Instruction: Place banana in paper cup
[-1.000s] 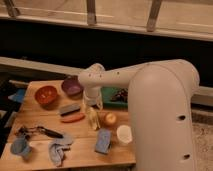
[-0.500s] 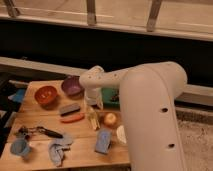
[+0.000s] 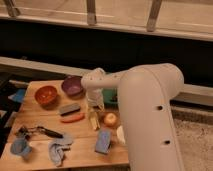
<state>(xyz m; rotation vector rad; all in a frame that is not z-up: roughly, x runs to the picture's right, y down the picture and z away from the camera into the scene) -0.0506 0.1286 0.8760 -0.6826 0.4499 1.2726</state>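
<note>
We locate the robot's gripper (image 3: 93,106) at the end of the white arm (image 3: 150,115), pointing down over the wooden table (image 3: 82,138), near the middle. The small pale yellow curved banana (image 3: 94,121) lies on the wood directly beneath the gripper, its far end at the gripper's tip. We cannot tell whether the two touch, but the gripper is partly open. The small white paper cup (image 3: 120,135) stands right of and nearer than the banana, half hidden by the arm, with the round orange-yellow fruit (image 3: 110,119) between cup and banana. Just left of the banana are the orange-red carrot-like stick (image 3: 73,118) and, behind it, the grey-blue oblong sponge (image 3: 69,108). A blue rectangular sponge (image 3: 103,141) lies close to the table's near edge. Bare wood shows between the stick and that sponge, whereas the table's right edge is covered by the arm. We count one banana, one cup, one round fruit, one stick, two sponges, and two bowls at the far side: an orange-red bowl (image 3: 46,95) and a purple bowl (image 3: 73,86). At the near left corner are one blue mug (image 3: 20,147), one blue-grey cloth (image 3: 57,149) and one black-handled tool (image 3: 42,131).
</note>
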